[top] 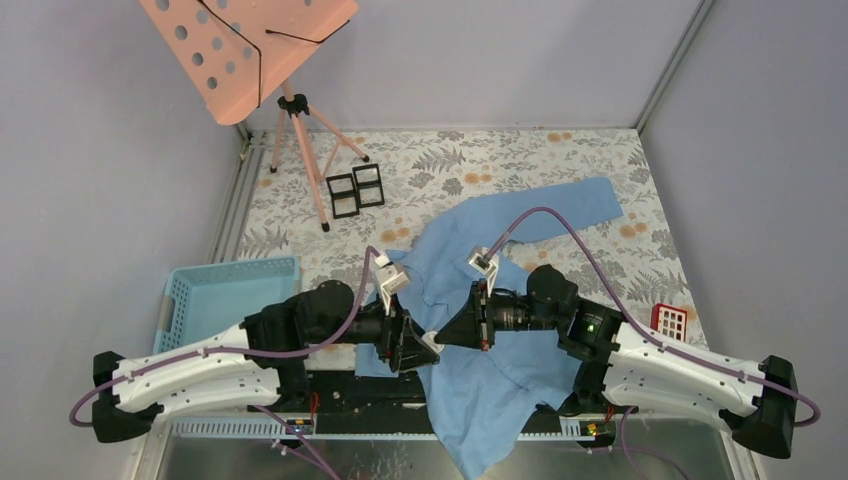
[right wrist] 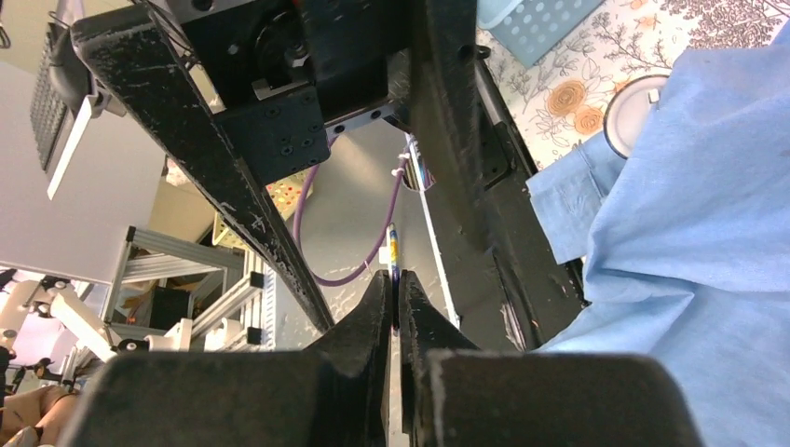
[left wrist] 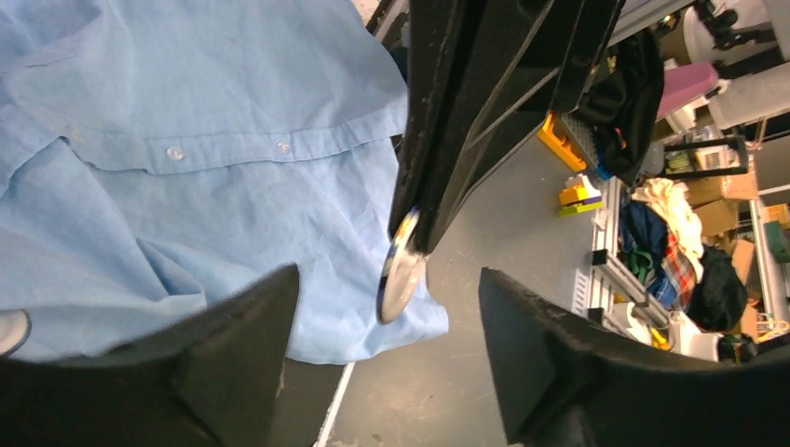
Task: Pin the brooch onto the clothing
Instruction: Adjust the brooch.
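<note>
Risk of drop: right tool [right wrist: 395,289] pinches the brooch [left wrist: 401,270] by its thin rim, above the shirt [top: 455,245] spread on the tabletop [top: 600,160]. Left tool [top: 415,348] stands wide around the brooch. A mistimed release would probably let it twist or slip, possibly past the near edge.

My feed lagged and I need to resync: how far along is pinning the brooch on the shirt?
Done: the brooch is picked up, pinched edge-on in the shut right gripper. In hand: it hangs inside the open left gripper, beside the light blue shirt, which lies rumpled on the table. Left: the brooch is not on the fabric yet, so the pinning itself remains.
</note>
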{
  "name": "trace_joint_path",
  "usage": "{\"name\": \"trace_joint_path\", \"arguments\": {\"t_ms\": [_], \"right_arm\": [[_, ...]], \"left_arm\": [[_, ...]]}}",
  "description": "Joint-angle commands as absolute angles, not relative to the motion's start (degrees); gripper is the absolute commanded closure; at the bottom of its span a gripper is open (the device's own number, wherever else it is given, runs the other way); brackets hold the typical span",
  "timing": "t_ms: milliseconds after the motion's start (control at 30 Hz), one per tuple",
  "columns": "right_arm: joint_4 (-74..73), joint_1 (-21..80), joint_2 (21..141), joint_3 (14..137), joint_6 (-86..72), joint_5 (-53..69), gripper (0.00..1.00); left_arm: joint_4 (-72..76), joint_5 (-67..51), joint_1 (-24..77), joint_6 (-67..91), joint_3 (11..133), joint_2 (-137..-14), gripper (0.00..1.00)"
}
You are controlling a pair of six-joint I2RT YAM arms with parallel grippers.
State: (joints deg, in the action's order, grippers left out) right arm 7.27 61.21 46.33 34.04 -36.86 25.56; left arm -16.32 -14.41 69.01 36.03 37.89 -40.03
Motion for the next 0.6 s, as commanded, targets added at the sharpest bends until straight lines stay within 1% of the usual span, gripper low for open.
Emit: {"name": "trace_joint_path", "arguments": {"t_ms": [0, 100, 167, 233, 267, 333, 367, 400, 433, 467, 567], "right_arm": [[12.05, 60.62, 42.54, 33.31, -38.23, 26.11, 1.00], [11.80, 60.30, 41.02, 33.50, -38.12, 27.94, 1.00], [11.18, 60.30, 41.04, 34.15, -37.70, 30.03, 1.00], [10.26, 60.25, 41.63, 34.91, -37.21, 31.43, 1.00], [10.10, 60.29, 41.94, 35.24, -37.14, 32.10, 1.00], [10.27, 60.30, 42.74, 35.63, -37.38, 33.34, 1.00], [10.55, 60.27, 42.98, 35.84, -37.48, 33.89, 1.00], [10.87, 60.30, 43.24, 35.98, -37.64, 34.41, 1.00], [11.22, 60.32, 43.24, 36.02, -37.94, 34.65, 1.00], [11.79, 60.30, 43.24, 35.97, -38.19, 34.81, 1.00], [12.47, 60.29, 43.11, 35.93, -38.37, 35.08, 1.00]], "left_arm": [[-14.77, -9.28, 68.99, 36.11, 38.79, -36.30, 0.19], [-15.09, -7.34, 68.93, 36.66, 38.09, -33.11, 0.12], [-14.58, -7.45, 68.91, 37.10, 37.97, -32.11, 0.12], [-14.34, -8.25, 68.91, 37.42, 38.32, -32.10, 0.14], [-14.19, -8.79, 68.91, 37.52, 38.63, -32.51, 0.20], [-14.21, -9.81, 68.91, 37.70, 39.25, -33.26, 0.38], [-14.31, -10.24, 68.91, 37.70, 39.42, -33.54, 0.46], [-14.32, -10.32, 68.91, 37.66, 39.54, -33.70, 0.57], [-14.28, -10.38, 68.91, 37.62, 39.55, -33.81, 0.62], [-14.32, -10.49, 68.91, 37.67, 39.51, -33.83, 0.64], [-13.30, -11.93, 68.91, 37.90, 39.10, -34.08, 0.63]]}}
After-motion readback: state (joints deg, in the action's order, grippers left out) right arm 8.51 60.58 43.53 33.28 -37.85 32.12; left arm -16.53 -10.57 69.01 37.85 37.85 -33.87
